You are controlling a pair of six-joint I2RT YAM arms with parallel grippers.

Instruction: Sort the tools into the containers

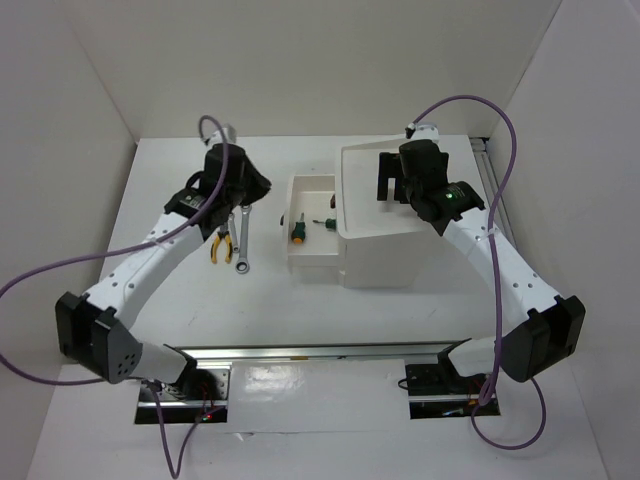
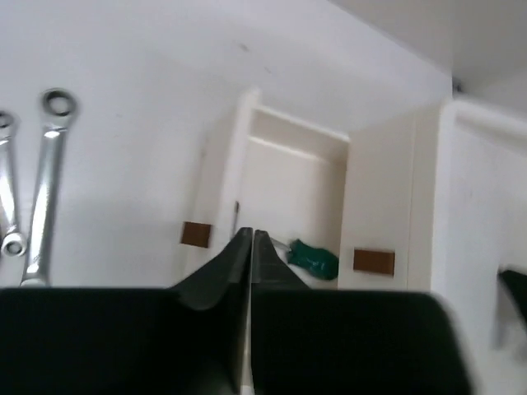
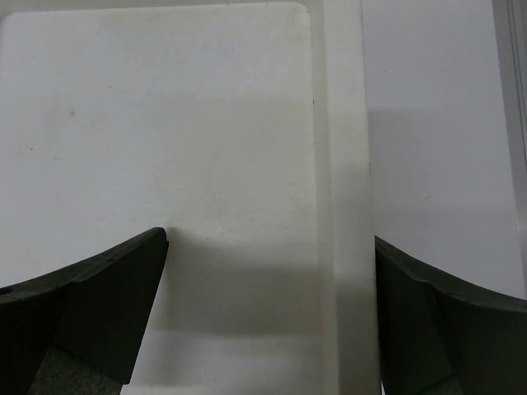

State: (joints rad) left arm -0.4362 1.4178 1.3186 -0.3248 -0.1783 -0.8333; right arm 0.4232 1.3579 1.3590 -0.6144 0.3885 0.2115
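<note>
The white box unit [image 1: 395,235] stands right of centre with one drawer [image 1: 312,262] pulled out to the left. Two green-handled screwdrivers [image 1: 328,222] lie in that drawer. Two silver wrenches [image 1: 241,240] and the yellow-and-black pliers [image 1: 221,246] lie on the table left of it. My left gripper [image 1: 260,186] is shut and empty, above the wrenches' far ends, pointing at the drawer. In the left wrist view the gripper [image 2: 250,236] shows with the wrenches [image 2: 45,189] and one green screwdriver [image 2: 314,257]. My right gripper [image 3: 270,247] is open and empty over the top tray [image 3: 165,123]. The blue-handled screwdriver is out of view.
White walls close in the table on the left, back and right. Two dark brown knobs [image 2: 196,234] show on the drawer fronts. A metal rail [image 1: 300,352] runs along the near edge between the arm bases.
</note>
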